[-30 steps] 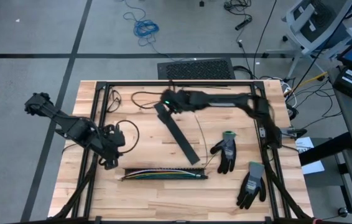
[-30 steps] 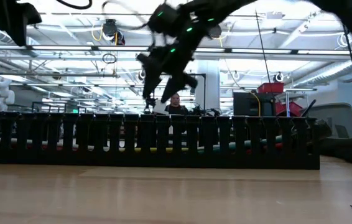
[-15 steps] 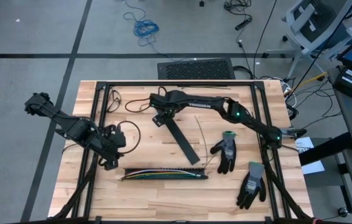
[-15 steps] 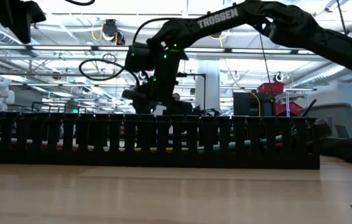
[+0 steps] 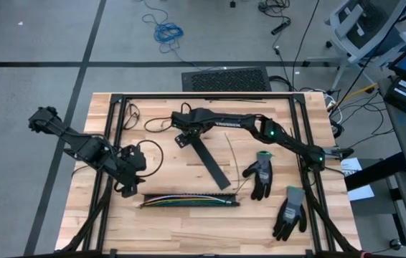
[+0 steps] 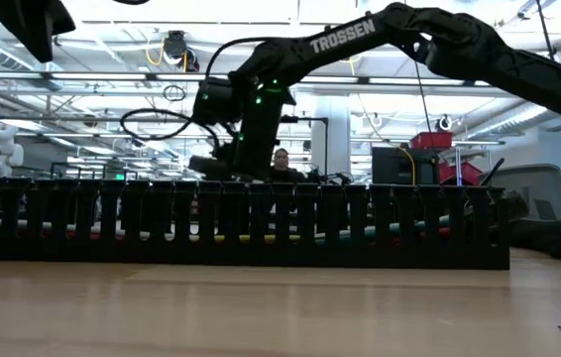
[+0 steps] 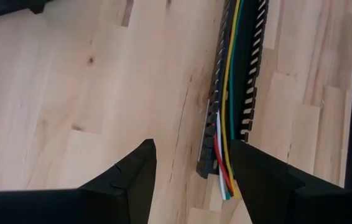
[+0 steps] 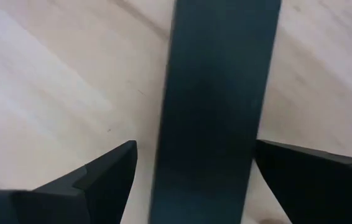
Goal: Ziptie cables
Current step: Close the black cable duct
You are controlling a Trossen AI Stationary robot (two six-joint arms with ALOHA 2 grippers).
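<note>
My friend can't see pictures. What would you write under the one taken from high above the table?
Seen from above, the right gripper reaches across a wooden table to the top end of a flat black strip lying at a slant. The left gripper waits near a slotted tray holding the colourful cables. Two gloves lie on the right.

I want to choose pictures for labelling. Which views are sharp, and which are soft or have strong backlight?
High view: sharp and evenly lit; the cables show clearly. Low view: bright ceiling lights behind leave the slotted strip dark. Left wrist view: sharp wood grain. Right wrist view: soft; the flat black cover fills the space between the right hand's open fingers.
</note>
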